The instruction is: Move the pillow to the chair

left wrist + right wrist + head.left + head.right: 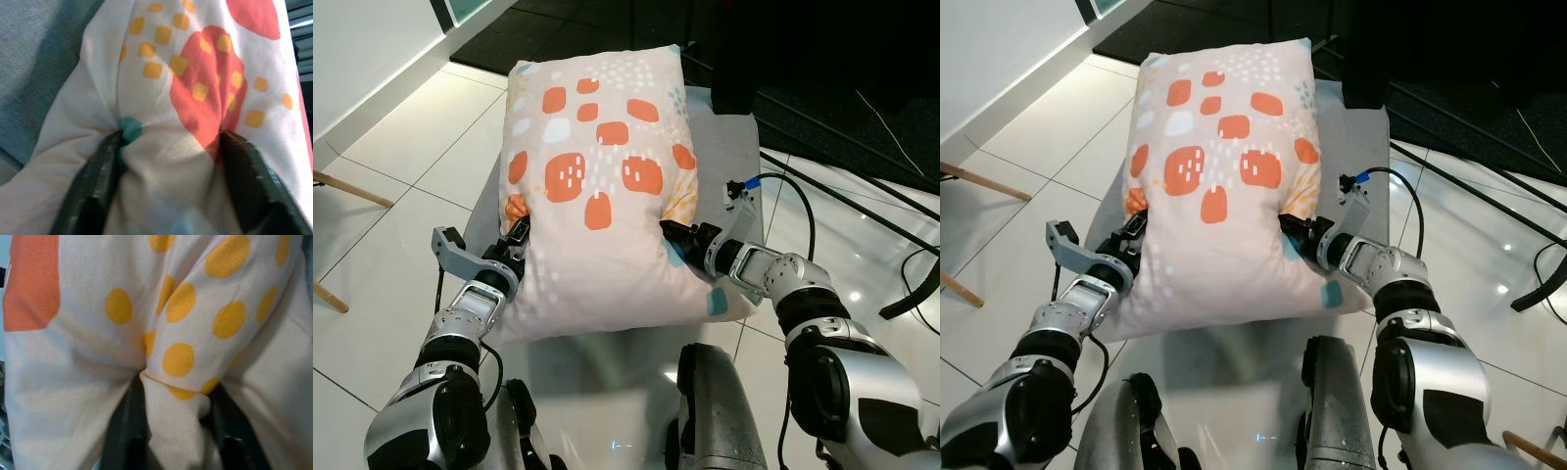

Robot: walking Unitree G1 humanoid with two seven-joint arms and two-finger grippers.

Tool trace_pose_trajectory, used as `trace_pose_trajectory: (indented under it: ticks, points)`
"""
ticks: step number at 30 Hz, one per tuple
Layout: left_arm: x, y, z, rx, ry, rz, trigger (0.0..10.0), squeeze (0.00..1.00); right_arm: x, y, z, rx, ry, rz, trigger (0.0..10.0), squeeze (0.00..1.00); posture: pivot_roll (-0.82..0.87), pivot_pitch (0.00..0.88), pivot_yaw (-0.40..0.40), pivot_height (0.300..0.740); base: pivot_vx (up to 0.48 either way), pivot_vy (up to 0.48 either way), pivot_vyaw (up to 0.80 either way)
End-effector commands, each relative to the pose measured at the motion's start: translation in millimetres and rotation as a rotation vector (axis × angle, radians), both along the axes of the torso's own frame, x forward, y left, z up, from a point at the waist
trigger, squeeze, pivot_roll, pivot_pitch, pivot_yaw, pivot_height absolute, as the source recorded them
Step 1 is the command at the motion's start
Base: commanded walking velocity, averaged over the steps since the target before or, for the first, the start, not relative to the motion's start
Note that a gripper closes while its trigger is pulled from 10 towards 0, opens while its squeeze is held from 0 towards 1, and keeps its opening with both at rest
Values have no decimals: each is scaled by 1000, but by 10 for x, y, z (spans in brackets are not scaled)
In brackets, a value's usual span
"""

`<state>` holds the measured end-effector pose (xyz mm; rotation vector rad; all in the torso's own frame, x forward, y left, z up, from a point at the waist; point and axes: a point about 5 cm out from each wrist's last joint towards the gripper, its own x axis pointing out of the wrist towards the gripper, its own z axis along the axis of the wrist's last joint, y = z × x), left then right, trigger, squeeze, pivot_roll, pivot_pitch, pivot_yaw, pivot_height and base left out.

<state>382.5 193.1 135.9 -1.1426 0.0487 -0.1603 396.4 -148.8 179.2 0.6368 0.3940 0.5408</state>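
We can read no text, label, brand or number anywhere; the pillow [597,186] carries only orange, yellow, blue and white blotches.

Pillow [597,176] covers grey seat [729,147]; bare tile [406,147] beside

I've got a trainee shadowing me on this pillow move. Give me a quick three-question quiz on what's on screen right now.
1. True or false: both grippers are pinching folds of the pillow.
2. What does the pillow lie over? A) a grey seat cushion B) a wooden table C) bare tiles only
3. Which edge does the right gripper hold, taken from the robot's own side?

Key
1. True. The left gripper and the right gripper each have fabric bunched between their fingers, as both wrist views show.
2. A, the grey seat cushion, which shows beside and beyond the pillow.
3. The pillow's right edge, near the end closest to the robot.
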Motion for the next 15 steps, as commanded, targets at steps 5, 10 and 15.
trace_pose_trajectory:
  ticks: [5,10,15]
  points:
    - [1,-260,-27,27,1,-161,0,0,-60,140,-141,16,51,59,0,0,-184,439,39,470,0,0,0]
    - [23,-318,31,16,-23,-189,0,0,-55,143,-123,21,39,62,0,0,-181,430,41,470,0,0,0]
    - [43,-415,126,-5,-69,-237,0,0,-38,148,-81,22,-11,54,0,0,-183,413,41,470,0,0,0]
